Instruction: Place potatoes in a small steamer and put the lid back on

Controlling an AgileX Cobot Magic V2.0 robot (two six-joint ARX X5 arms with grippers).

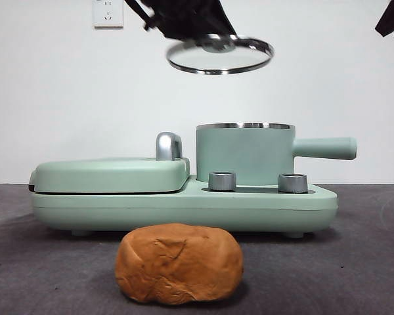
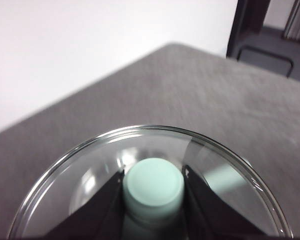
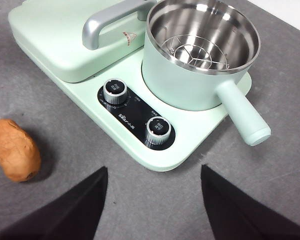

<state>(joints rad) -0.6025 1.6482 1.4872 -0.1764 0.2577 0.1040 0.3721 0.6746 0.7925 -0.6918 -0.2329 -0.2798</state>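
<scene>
Above steamer [image 1: 244, 154], left gripper [image 2: 153, 186] clamps lid [image 1: 220, 55] knob; right gripper [image 3: 154, 200] spread wide, apparently empty.

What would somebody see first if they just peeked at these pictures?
Probably the glass lid hanging in the air above the small steamer, pinched by its knob in the left tool. Next, the big orange-brown potato lying on the grey table in front of the green cooker. The steamer is open, with only a wire rack inside.
</scene>
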